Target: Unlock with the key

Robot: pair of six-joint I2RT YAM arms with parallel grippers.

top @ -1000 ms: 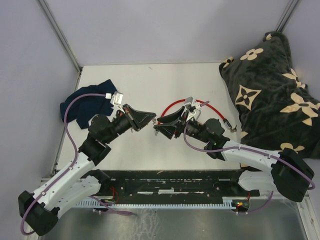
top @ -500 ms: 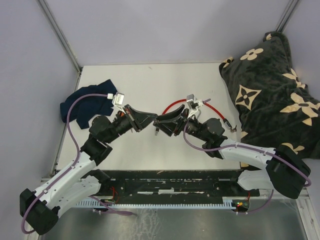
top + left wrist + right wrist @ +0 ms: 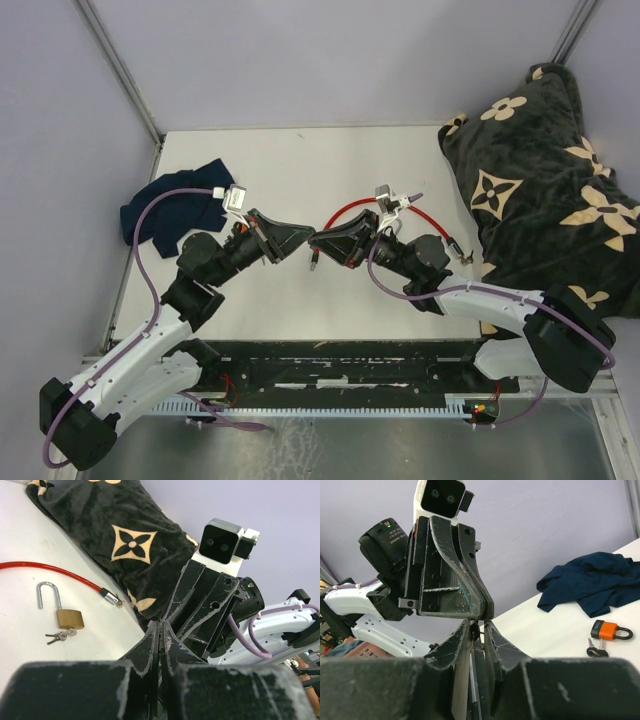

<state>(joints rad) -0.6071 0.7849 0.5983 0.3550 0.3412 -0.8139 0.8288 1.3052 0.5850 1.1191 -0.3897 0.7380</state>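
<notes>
My left gripper [image 3: 303, 237] and right gripper [image 3: 320, 243] meet tip to tip above the table's middle. In the right wrist view my right gripper [image 3: 478, 626] is shut on a small dark-headed key [image 3: 475, 631] with a ring, held between its fingertips. My left gripper's shut fingers [image 3: 470, 600] sit right above the key, touching or nearly so. In the left wrist view my left gripper [image 3: 160, 628] is shut, with only a thin slit between its fingers. A brass padlock [image 3: 68, 618] with keys lies open on the table. An orange padlock [image 3: 608, 630] with keys [image 3: 594, 652] lies near the blue cloth.
A red cable [image 3: 352, 209] curves behind the right arm. A dark blue cloth [image 3: 165, 205] lies at the left. A black flower-patterned blanket [image 3: 545, 170] fills the right side. The cable's metal end [image 3: 462, 253] lies near the blanket.
My right gripper has edged up a little at the left gripper's tips. The left arm has barely moved.
</notes>
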